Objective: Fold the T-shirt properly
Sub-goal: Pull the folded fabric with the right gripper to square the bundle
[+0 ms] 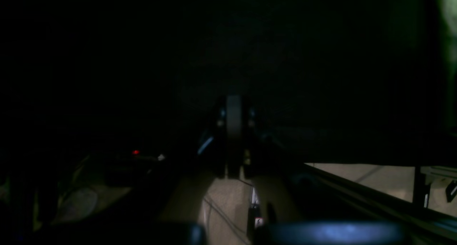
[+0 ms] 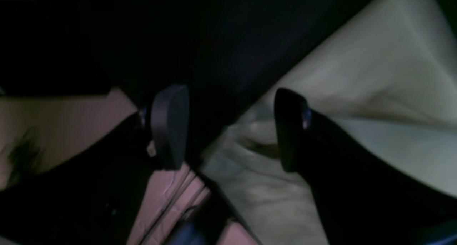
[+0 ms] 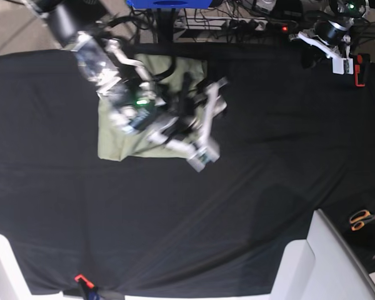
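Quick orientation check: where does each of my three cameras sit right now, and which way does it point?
Base: overhead, straight down on the black table cloth; both arms show.
Left wrist: on the parked arm, very dark; shut left gripper over the table edge and floor.
Right wrist: looks past the open right gripper at the T-shirt.
Shared: base and right wrist both show the T-shirt and cloth.

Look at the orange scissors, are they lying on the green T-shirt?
No, the scissors lie far off at the table's right edge, while the T-shirt sits near the top left.
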Tool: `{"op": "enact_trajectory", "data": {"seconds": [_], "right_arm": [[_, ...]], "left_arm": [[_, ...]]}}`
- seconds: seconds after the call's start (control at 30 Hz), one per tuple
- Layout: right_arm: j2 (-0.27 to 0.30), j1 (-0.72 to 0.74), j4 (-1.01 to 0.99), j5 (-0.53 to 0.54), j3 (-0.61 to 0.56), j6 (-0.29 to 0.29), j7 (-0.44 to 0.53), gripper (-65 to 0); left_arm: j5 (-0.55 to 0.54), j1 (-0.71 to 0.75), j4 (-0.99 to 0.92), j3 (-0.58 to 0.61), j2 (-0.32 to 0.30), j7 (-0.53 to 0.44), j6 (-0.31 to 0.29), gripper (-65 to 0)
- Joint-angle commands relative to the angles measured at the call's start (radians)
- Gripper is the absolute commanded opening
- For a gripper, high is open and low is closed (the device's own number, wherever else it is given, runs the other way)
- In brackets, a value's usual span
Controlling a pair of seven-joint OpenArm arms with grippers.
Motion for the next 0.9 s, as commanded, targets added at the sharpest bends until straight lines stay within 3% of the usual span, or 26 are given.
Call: {"op": "enact_trajectory", "data": {"seconds": [0.0, 0.1, 0.23, 0.3, 0.4, 0.43, 0.5, 0.77, 0.87], "right_arm": [[0.021, -0.007, 0.081, 0.006, 0.029, -0.011, -0.026, -28.7], [0.066, -0.068, 0.209, 0.006, 0.150, -0.040, -0.101, -28.7], [0.081, -0.154, 0.204, 0.006, 0.319, -0.036, -0.110, -30.2], [0.083, -0.185, 0.181, 0.006, 0.365, -0.034, -0.109, -39.9], [0.101, -0.220, 0.146, 0.006, 0.386, -0.034, -0.048, -63.2], [0.112, -0.226, 0.126, 0.006, 0.383, -0.034, -0.020, -65.0], [0.119, -0.232, 0.063, 0.006, 0.386, -0.034, 0.022, -62.7], [0.101, -0.224, -0.108, 0.006, 0.380, -0.032, 0.100, -64.8], [0.073, -0.189, -0.137, 0.006, 0.378, 0.011, 0.098, -64.8]], "left_arm": [[-0.015, 0.007, 0.012, -0.006, -0.011, -0.020, -0.009, -65.0], [-0.015, 0.007, 0.012, -0.008, -0.011, -0.020, -0.009, -65.0], [-0.013, 0.005, 0.012, -0.008, -0.011, -0.020, -0.009, -65.0], [-0.008, -0.010, 0.011, -0.006, -0.011, -0.019, -0.009, -65.0], [-0.010, -0.016, 0.005, -0.006, -0.011, -0.019, -0.009, -65.0], [-0.007, -0.018, 0.005, -0.006, -0.011, -0.019, -0.009, -65.0], [-0.008, -0.018, 0.005, -0.006, -0.009, -0.019, -0.009, -65.0], [-0.007, -0.013, 0.005, -0.006, -0.009, -0.019, -0.009, -65.0], [-0.005, -0.013, 0.005, -0.006, -0.009, -0.019, -0.009, -65.0]]}}
